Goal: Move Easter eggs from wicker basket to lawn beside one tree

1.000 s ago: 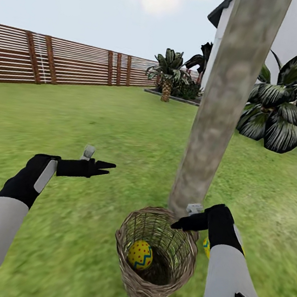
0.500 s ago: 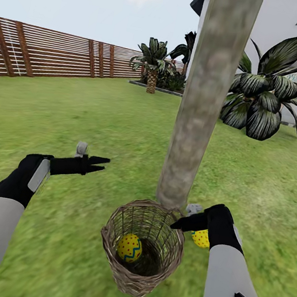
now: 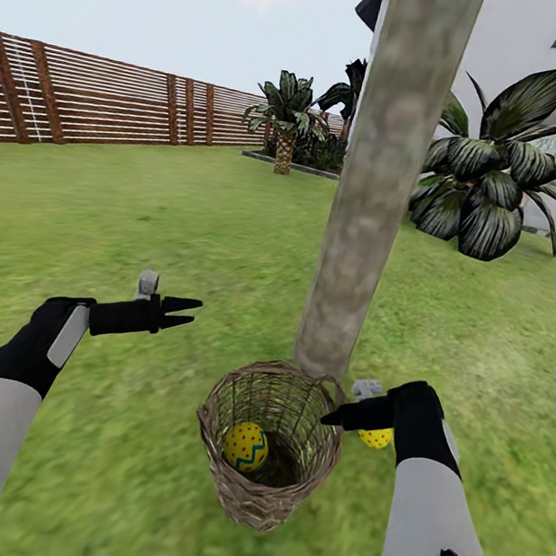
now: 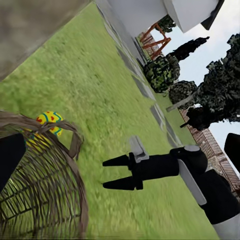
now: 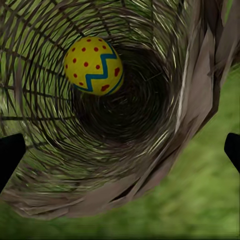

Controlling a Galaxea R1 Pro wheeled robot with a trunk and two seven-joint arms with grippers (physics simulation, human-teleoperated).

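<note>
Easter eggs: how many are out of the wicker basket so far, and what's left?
Two yellow red-dotted Easter eggs lie on the green lawn by the thick pale grey-beige tree trunk. One egg remains visible in the brown woven wicker basket. The right claw hangs open at the basket's rim, empty; the left claw is open and empty.

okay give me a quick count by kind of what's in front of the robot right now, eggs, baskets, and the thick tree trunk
Easter eggs: 3, one inside the basket and two on the grass by the trunk, partly behind the right gripper
Wicker basket: 1
Thick tree trunk: 1
Total: 5
</note>
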